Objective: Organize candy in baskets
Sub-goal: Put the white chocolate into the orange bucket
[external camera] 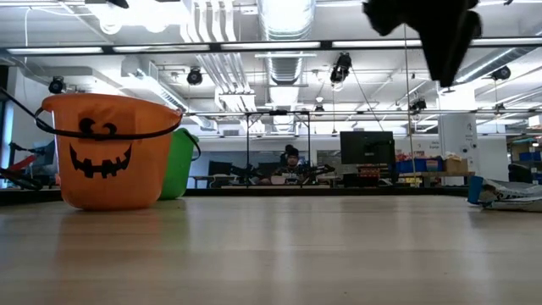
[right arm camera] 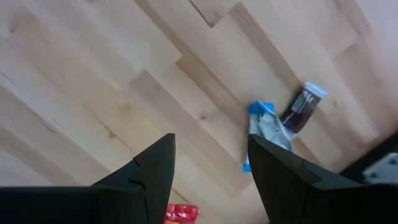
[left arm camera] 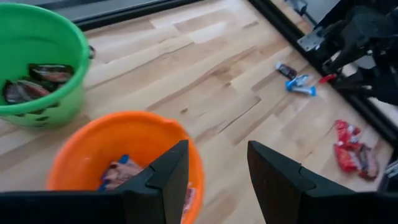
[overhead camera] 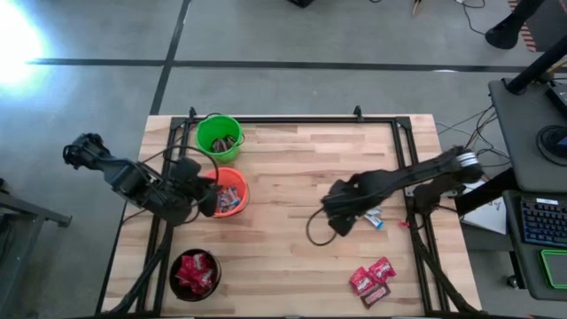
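Three baskets stand on the table's left side. The green basket [overhead camera: 218, 137] [left arm camera: 37, 68] holds dark brown candy. The orange basket [overhead camera: 232, 190] [left arm camera: 118, 143] holds several pieces, and the black basket [overhead camera: 195, 273] holds red candy. Loose candy lies on the right: a blue-and-white piece [right arm camera: 264, 134] beside a dark brown one [right arm camera: 303, 106], and red pieces [overhead camera: 372, 279] nearer the front. My left gripper [left arm camera: 214, 180] hangs open over the orange basket's left rim. My right gripper [right arm camera: 211, 168] hovers open, pointing down, left of the blue-and-white piece [overhead camera: 373, 217].
A black frame [overhead camera: 292, 119] runs round the tabletop's far, left and right edges. Bare wood lies between the baskets and the loose candy. In the low view the orange basket [external camera: 106, 152] stands in front of the green one [external camera: 179, 161].
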`<state>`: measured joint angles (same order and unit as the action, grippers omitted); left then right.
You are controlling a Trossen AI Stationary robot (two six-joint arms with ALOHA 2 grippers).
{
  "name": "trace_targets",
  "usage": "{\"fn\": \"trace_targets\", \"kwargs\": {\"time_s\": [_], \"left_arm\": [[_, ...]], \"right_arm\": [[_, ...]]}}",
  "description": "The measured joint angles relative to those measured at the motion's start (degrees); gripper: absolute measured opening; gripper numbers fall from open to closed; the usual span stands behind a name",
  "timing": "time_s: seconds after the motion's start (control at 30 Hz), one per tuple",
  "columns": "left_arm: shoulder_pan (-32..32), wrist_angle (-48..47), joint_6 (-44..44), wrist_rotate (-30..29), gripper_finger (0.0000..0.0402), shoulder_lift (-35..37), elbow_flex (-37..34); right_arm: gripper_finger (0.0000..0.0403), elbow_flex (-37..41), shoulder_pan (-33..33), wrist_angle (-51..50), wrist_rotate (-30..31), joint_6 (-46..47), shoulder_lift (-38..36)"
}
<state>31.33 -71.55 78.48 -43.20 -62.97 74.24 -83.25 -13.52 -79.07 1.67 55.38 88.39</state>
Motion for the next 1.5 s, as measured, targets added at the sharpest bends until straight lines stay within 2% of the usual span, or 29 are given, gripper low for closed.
{"fn": "trace_targets", "kwargs": {"time_s": [0.27, 0.57, 0.97, 1.5], "left_arm": [[-0.79, 8.73, 0.08, -2.76, 0.0146, -2.75, 0.00], [-0.91, 16.97, -0.15, -8.45, 0.0146, -4.72, 0.00], [-1.35, 21.96, 0.02, -11.88, 0.0146, -6.24, 0.00], [-1.62, 24.00, 0.03, -11.87, 0.0146, -7.14, 0.02]], "right_arm": [[0.0192, 14.62, -0.61, 4.65, -0.23, 4.04, -14.11], [0.0192, 25.47, -0.61, 6.62, -3.53, 1.96, -22.61], [0.0192, 33.11, -0.61, 10.01, -3.60, -12.86, -23.51], [0.0192, 40.01, -0.44, 18.17, -3.15, -14.99, -23.33]]}}
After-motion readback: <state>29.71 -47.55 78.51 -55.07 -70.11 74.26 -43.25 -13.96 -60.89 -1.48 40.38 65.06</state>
